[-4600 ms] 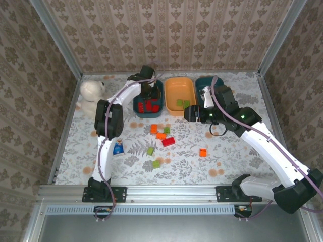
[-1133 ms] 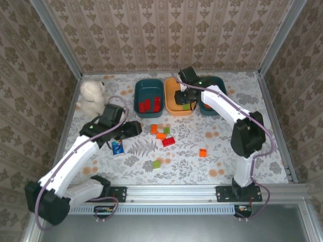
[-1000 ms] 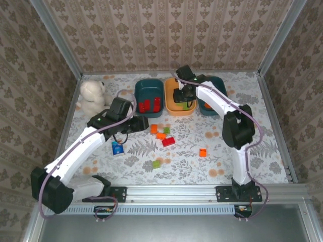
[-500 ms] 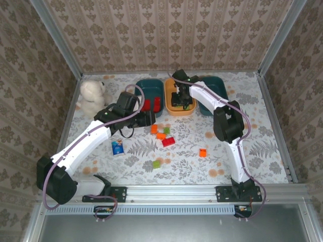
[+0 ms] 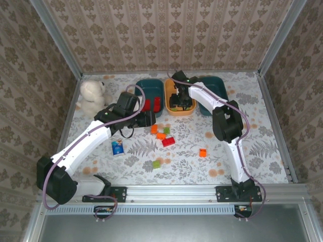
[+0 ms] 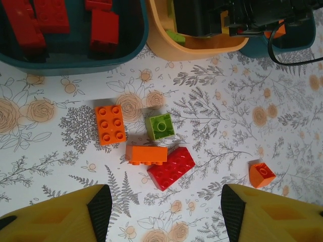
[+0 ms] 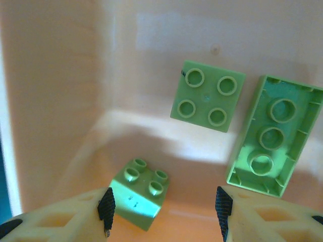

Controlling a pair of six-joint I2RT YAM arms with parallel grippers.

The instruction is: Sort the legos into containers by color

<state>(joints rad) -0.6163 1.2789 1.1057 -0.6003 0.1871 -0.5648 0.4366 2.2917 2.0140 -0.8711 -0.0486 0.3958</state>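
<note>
Releasing, right claw (image 7: pixel 163 210), jaws partly open, drops a small light green plastic lego brick (image 7: pixel 139 199) into the shallow orange plastic tub (image 7: pixel 55 101) beside two green bricks (image 7: pixel 208 96), apparently sorted right; left claw (image 6: pixel 165 209) hangs open above loose bricks (image 6: pixel 161 126) on the floral surface (image 6: pixel 50 151).

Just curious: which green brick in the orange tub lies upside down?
The long rectangular brick, hollow underside up; the two square bricks show their studs.

Three tubs (image 5: pixel 149 83) stand in a row at the counter's (image 5: pixel 252 146) twelve o'clock. Loose bricks (image 5: pixel 161 135) lie at their six o'clock, a bear (image 5: pixel 92 96) at nine
</note>
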